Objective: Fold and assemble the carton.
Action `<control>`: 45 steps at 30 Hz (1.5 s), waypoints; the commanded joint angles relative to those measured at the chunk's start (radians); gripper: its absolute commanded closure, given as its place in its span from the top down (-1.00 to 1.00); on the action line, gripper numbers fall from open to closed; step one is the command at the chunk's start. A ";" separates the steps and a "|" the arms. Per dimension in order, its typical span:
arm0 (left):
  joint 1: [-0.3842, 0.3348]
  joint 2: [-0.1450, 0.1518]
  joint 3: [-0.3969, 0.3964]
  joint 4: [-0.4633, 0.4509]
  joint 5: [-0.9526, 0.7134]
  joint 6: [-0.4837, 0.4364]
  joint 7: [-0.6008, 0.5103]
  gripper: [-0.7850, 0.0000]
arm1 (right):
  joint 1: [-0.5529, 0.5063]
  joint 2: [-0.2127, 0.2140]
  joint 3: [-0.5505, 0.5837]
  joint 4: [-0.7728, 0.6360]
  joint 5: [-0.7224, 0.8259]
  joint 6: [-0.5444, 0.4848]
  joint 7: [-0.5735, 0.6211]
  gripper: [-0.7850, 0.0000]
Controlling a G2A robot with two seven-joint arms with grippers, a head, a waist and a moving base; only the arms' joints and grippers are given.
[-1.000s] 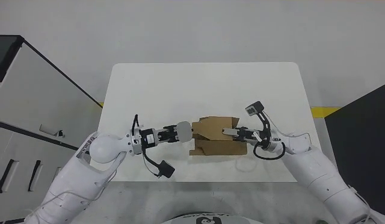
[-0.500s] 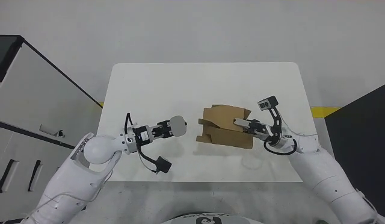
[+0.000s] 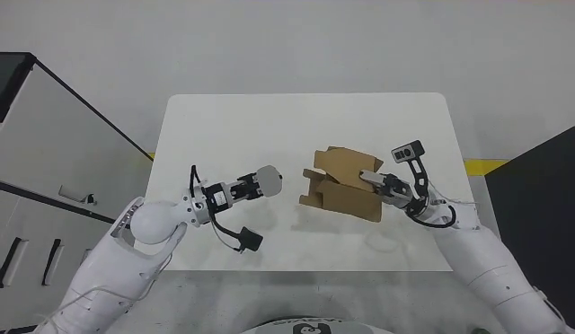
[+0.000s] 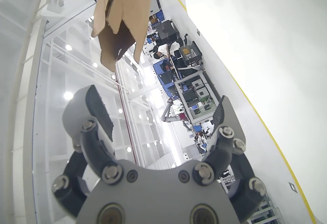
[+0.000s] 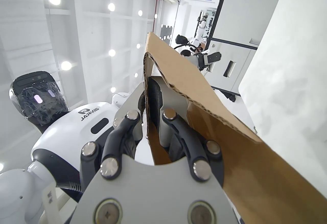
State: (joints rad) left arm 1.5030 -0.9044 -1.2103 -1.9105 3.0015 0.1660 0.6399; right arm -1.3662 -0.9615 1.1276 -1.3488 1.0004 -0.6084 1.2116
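Note:
A brown cardboard carton (image 3: 341, 188), partly unfolded with loose flaps, hangs tilted above the white table (image 3: 225, 127), right of centre. My right gripper (image 3: 367, 179) is shut on its right-hand panel; the wrist view has the cardboard edge (image 5: 146, 97) pinched between the two pads. My left gripper (image 3: 268, 180) stands open a short way left of the carton, apart from it. In the left wrist view the carton's flaps (image 4: 125, 13) hang beyond the spread fingers (image 4: 98, 110) with nothing between them.
A dark-framed white cabinet (image 3: 54, 154) stands off the table's left side. A dark panel (image 3: 539, 199) stands at the right. A small black camera module (image 3: 248, 241) is fixed on a rigid bracket at the left arm's wrist near the table's front edge.
The right gripper has lifted the carton and carried it to the right, tilting it. The left gripper has let go of the carton's left end and drawn back to the left, open.

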 commanded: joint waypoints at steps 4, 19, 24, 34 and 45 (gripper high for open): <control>0.001 -0.001 0.000 -0.003 -0.004 0.001 -0.006 1.00 | 0.000 0.000 0.001 -0.001 -0.001 -0.001 -0.001 -1.00; -0.022 0.005 -0.004 -0.035 0.070 -0.139 0.035 1.00 | -0.023 -0.006 0.028 -0.044 -0.113 -0.064 -0.107 -1.00; -0.026 0.006 0.012 -0.036 0.070 -0.158 0.046 0.75 | -0.033 -0.009 0.041 -0.065 -0.179 -0.072 -0.184 -1.00; -0.053 0.012 0.056 -0.036 0.070 -0.193 0.066 -0.03 | -0.026 -0.021 0.034 -0.071 -0.233 -0.064 -0.217 -1.00; -0.083 0.019 0.097 -0.028 0.070 -0.201 0.057 -0.13 | -0.016 -0.033 0.028 -0.055 -0.258 -0.066 -0.213 -1.00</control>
State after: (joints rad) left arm 1.4208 -0.8855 -1.1158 -1.9388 3.0718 -0.0349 0.6972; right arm -1.3832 -0.9939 1.1551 -1.4059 0.7450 -0.6726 0.9993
